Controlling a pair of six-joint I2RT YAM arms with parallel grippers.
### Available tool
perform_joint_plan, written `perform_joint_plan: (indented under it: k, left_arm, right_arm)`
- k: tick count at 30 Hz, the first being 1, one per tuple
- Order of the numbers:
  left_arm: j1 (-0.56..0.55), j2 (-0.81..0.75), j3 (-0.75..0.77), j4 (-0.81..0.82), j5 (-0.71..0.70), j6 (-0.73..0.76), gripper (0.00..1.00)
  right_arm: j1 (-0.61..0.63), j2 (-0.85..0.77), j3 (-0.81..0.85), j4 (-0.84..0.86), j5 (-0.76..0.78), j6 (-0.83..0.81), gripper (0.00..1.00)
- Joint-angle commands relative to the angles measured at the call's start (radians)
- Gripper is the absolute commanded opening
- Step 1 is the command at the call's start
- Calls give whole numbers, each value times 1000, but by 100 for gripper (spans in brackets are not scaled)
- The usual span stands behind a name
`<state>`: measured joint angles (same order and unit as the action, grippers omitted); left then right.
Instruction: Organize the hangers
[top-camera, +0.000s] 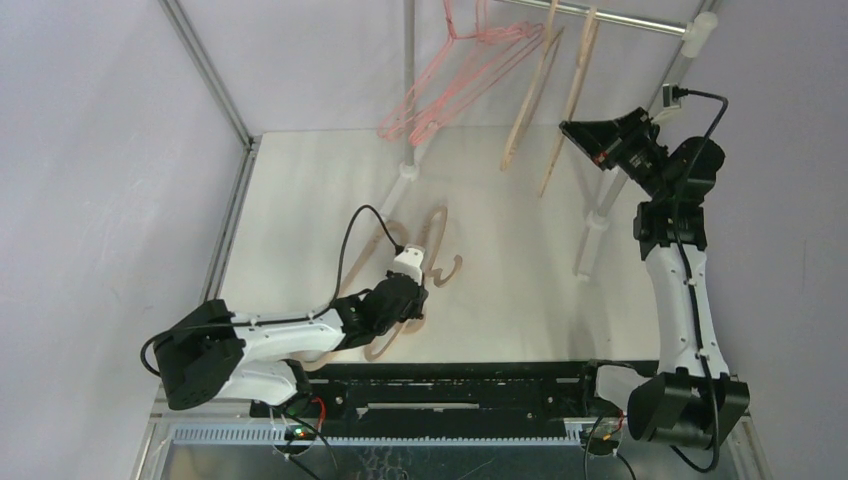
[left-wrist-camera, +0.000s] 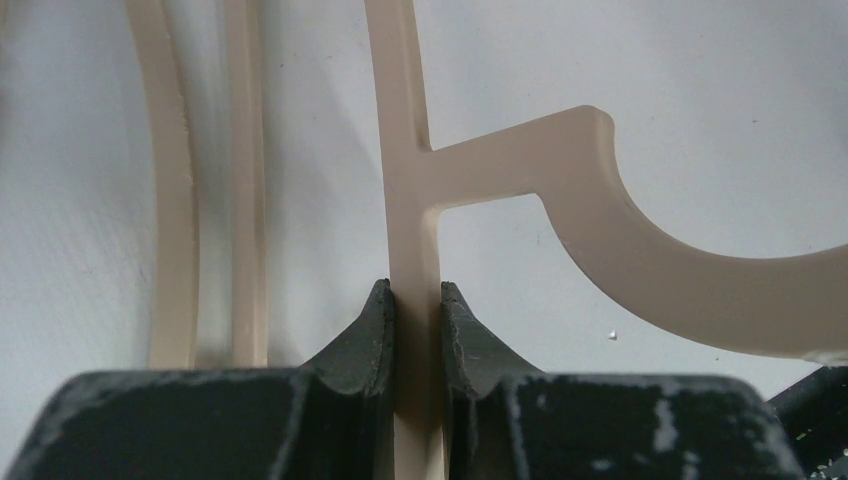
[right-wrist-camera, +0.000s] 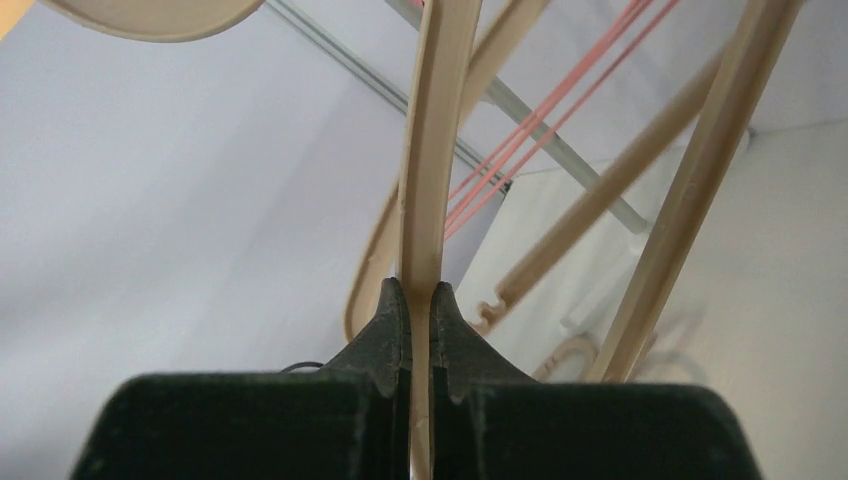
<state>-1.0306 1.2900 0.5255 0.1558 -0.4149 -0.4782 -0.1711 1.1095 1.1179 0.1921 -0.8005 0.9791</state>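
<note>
Rail carried the pink wire hangers and two hung beige hangers, so approx. half the job looked done. Right gripper was pinched tight on the arm of one hung hanger, prob. steadying or shifting it along. Left gripper was clamped on the held beige hanger just below its hook, a little off the table, w/ at least one more loose beige hanger beside it. Remaining, by my read: get those table ones up onto the rail w/ the rest.
</note>
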Motion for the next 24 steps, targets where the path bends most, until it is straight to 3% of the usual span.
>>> perform_joint_plan:
  k: [1,16,24]
  left_arm:
    - [7,11,36,39,-4,17,0]
    - [15,-9,36,15,-28,22,0]
    - [24,-13,36,17,-33,21,0]
  right_arm:
    - [16,66,93,126,61,29,0]
    - [53,358,215,164,168,76,0]
    - [172,462,351,32,234,-15,0]
